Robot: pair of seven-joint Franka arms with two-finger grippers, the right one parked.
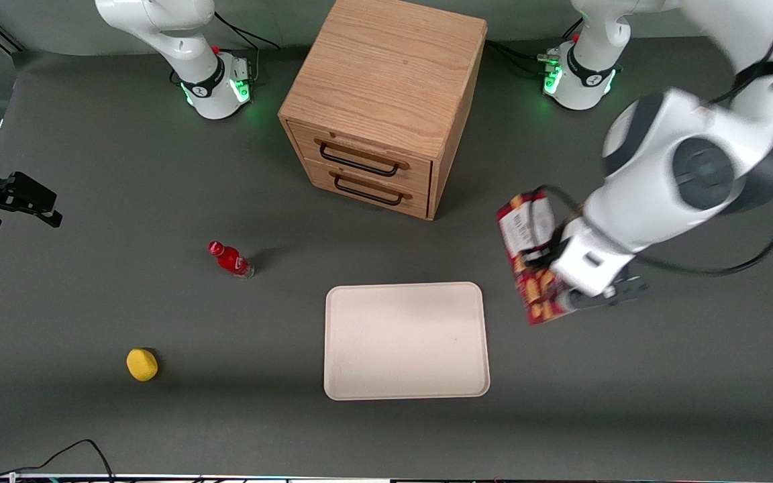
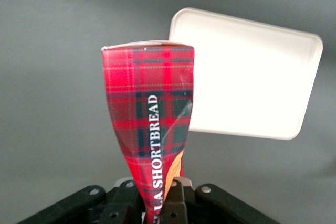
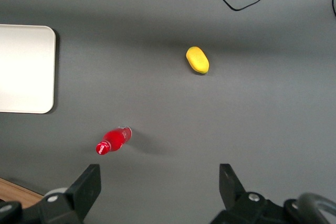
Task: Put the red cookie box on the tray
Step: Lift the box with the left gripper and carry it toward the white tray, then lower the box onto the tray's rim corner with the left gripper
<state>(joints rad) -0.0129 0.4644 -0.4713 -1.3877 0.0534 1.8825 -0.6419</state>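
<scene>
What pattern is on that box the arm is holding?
Red tartan plaid on the red cookie box, clearest in the left wrist view; the gripper clamps it.

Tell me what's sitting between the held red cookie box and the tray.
Nothing: in the front view only bare table separates the red cookie box, shut in the claw, from the tray.
</scene>
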